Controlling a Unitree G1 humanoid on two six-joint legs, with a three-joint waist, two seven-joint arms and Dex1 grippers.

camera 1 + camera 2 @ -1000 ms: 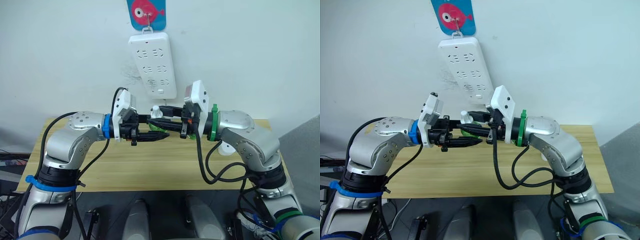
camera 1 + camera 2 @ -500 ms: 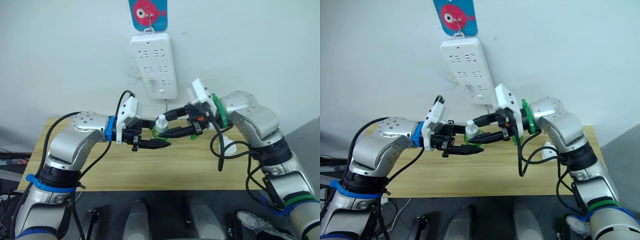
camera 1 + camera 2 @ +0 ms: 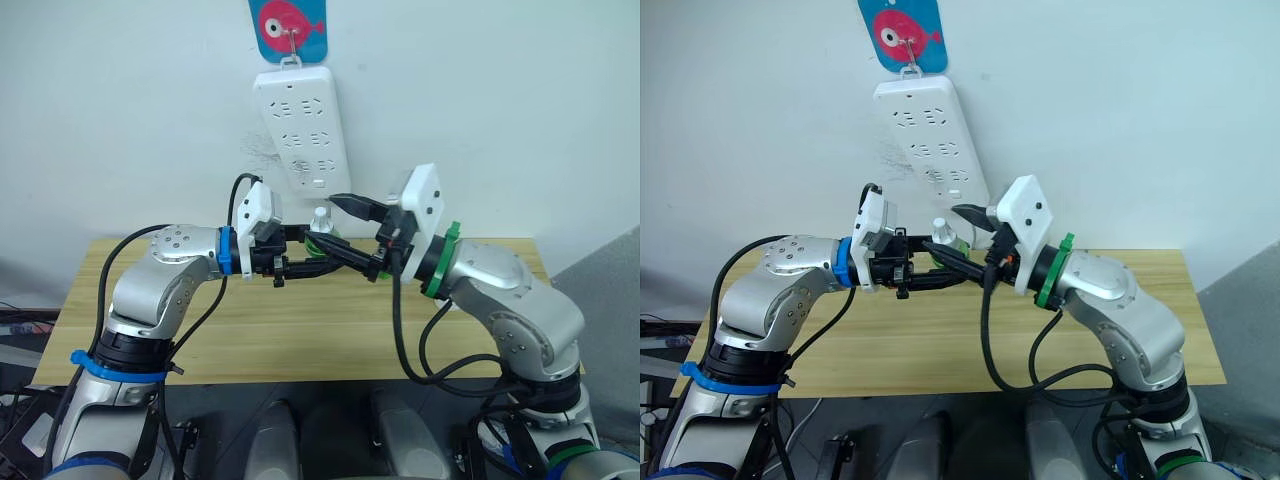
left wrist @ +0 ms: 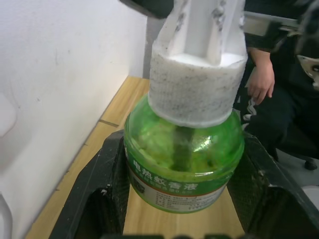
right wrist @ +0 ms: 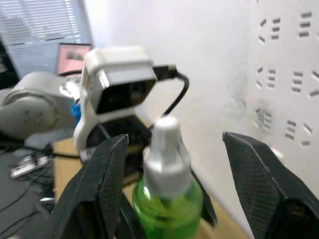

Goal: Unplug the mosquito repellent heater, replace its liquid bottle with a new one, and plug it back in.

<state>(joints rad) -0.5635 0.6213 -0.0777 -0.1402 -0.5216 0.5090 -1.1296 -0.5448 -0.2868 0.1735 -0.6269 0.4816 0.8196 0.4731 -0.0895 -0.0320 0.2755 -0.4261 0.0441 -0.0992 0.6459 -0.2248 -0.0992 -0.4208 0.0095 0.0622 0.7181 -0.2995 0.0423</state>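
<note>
Left gripper clamped on green bottle; right gripper spread wide, clear gaps both sides of bottle.

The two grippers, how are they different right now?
The left gripper is shut on the green bottle, its fingers pressing both sides; the right gripper is open, its fingers spread wide with the bottle between them, untouched. The left arm wears a blue band; the right arm wears a green one. Both have two black fingers and meet in front of the power strip.
</note>
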